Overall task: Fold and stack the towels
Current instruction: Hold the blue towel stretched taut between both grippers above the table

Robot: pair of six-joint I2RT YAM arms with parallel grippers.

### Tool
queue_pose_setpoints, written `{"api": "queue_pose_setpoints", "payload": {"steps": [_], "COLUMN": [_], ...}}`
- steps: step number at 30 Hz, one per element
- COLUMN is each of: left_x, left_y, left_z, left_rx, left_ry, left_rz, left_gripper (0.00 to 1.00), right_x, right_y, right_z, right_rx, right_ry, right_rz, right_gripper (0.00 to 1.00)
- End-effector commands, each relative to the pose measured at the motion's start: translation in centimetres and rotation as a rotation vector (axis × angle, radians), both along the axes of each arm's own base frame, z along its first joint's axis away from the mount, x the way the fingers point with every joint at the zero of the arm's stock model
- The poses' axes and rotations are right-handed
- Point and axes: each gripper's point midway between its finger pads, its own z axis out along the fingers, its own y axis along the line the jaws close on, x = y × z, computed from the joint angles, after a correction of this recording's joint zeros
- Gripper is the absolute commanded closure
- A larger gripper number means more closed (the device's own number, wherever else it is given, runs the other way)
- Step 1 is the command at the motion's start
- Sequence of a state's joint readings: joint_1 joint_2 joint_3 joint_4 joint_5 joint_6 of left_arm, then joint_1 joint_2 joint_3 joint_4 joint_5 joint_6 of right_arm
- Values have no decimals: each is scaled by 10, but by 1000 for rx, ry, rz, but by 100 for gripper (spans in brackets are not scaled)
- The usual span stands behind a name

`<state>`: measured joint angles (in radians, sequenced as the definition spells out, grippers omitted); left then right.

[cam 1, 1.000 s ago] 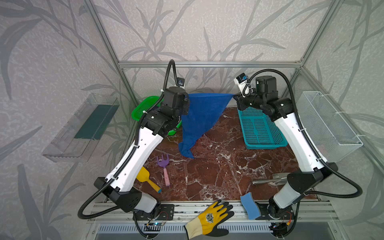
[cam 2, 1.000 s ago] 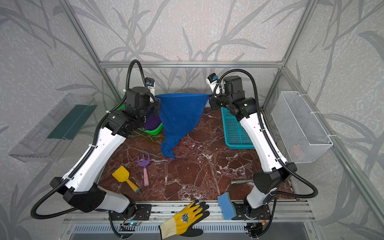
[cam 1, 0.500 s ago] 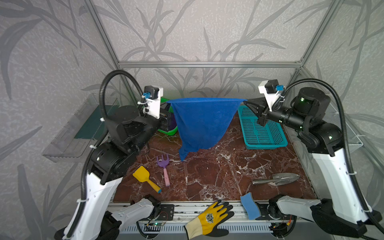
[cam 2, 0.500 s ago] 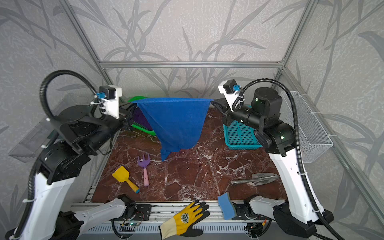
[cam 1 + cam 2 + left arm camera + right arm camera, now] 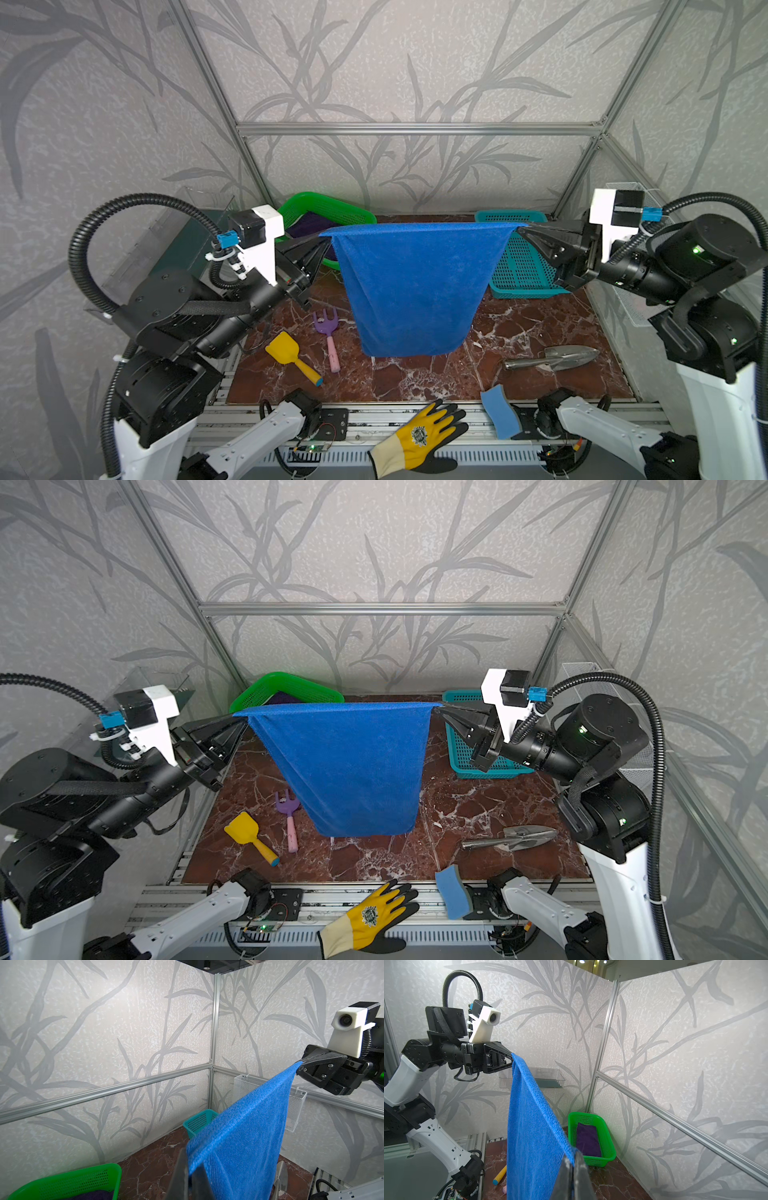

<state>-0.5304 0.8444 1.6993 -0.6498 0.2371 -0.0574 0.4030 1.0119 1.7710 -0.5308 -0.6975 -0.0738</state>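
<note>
Blue cloth first: in both top views we saw the royal blue towel (image 5: 415, 291) hanging above the marble table (image 5: 415, 382). It was stretched between the left gripper (image 5: 321, 242) and the right gripper (image 5: 523, 227), each clamped tight on an upper corner. From the left wrist, our jaws pinched the near corner, the top edge taut. From the right wrist, likewise, and the purple towel (image 5: 587, 1140) lay inside the green basket (image 5: 591, 1162).

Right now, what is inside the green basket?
A dark purple towel lies flat inside the green basket, clearest in the right wrist view. In both top views the hanging blue towel covers part of the basket. Anything beneath the purple towel cannot be seen.
</note>
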Motion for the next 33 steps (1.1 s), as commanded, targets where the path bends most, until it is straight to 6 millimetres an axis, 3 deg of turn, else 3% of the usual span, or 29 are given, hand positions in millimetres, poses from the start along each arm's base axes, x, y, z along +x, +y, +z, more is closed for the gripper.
{"api": "queue_pose_setpoints", "payload": {"steps": [1, 5, 9, 14, 23, 28, 30, 33], "left_x": [-1, 13, 49, 113, 195, 225, 229, 225], "left_y": [18, 19, 18, 9, -16, -30, -31, -31], "left_z": [25, 32, 23, -2, -4, -1, 4, 15], "left_rx": [-64, -61, -23, 95, 201, 233, 229, 219], "left_ry": [-75, -108, -95, -43, -33, -12, -11, -20], "left_rz": [88, 134, 236, 383, 496, 509, 511, 502], "left_gripper": [100, 100, 100, 100, 100, 100, 100, 100], "right_x": [-1, 5, 32, 90, 197, 240, 247, 242], "right_y": [-12, -13, -12, -11, -34, -40, -40, -41], "right_z": [24, 30, 23, 2, -32, -46, -45, -37], "right_rx": [61, 66, 51, 8, -85, -130, -134, -130], "right_ry": [-51, -66, -49, 7, 63, 74, 77, 61], "right_rz": [-64, -86, -153, -294, -666, -770, -776, -770], "right_gripper": [100, 100, 100, 100, 100, 100, 100, 100]}}
